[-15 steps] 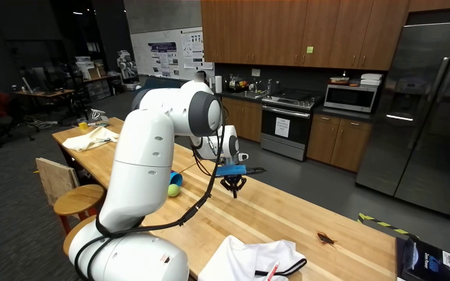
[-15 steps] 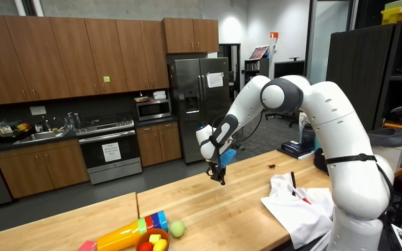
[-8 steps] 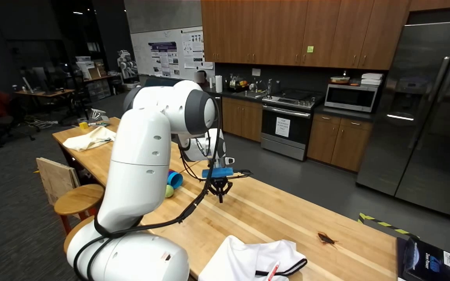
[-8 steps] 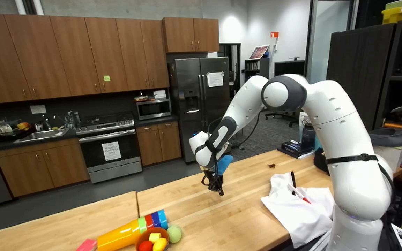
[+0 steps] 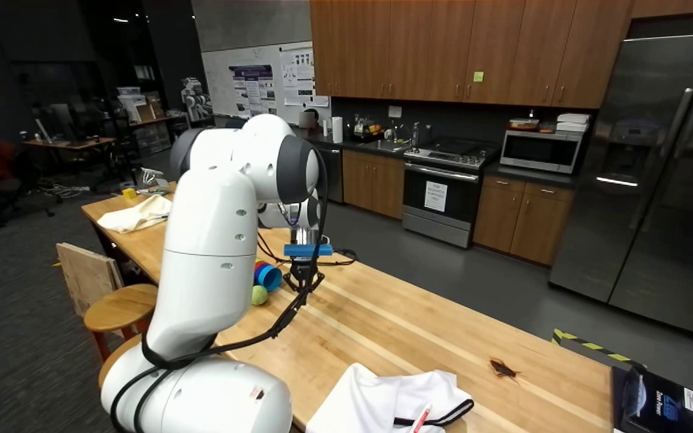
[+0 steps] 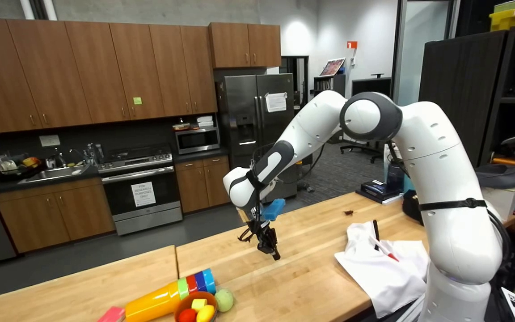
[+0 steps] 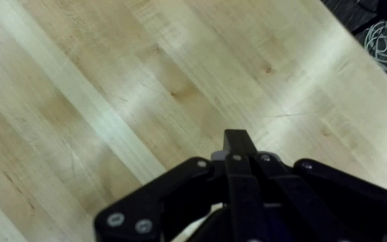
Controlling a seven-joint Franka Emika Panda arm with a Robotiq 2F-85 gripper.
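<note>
My black gripper [image 7: 239, 143] is shut and empty in the wrist view, its fingertips pressed together above bare wood. In an exterior view the gripper [image 6: 276, 256] hangs tilted over the wooden table [image 6: 311, 268], under the blue mount [image 6: 274, 209]. In the other exterior view a black cable partly covers the gripper [image 5: 303, 290]. Nearest to it are a green tennis ball [image 6: 224, 299] and a lying row of stacked coloured cups [image 6: 152, 302]. The ball [image 5: 259, 295] and cups [image 5: 269, 278] also show behind the arm. An orange bowl [image 6: 179, 309] holds red and yellow toy pieces.
A white cloth [image 6: 382, 277] bears a red-tipped pen [image 6: 391, 256] and a black marker [image 6: 376, 232]. A brown insect-like object [image 5: 503, 368] and a black box [image 5: 662, 403] lie toward one table end. A cream cloth [image 5: 136, 215] and stools [image 5: 121, 307] are at the far side.
My gripper has moved left in both exterior views, toward the cups and ball, and has tilted more. It stays shut. The ball has shifted slightly; the other objects on the table have not moved.
</note>
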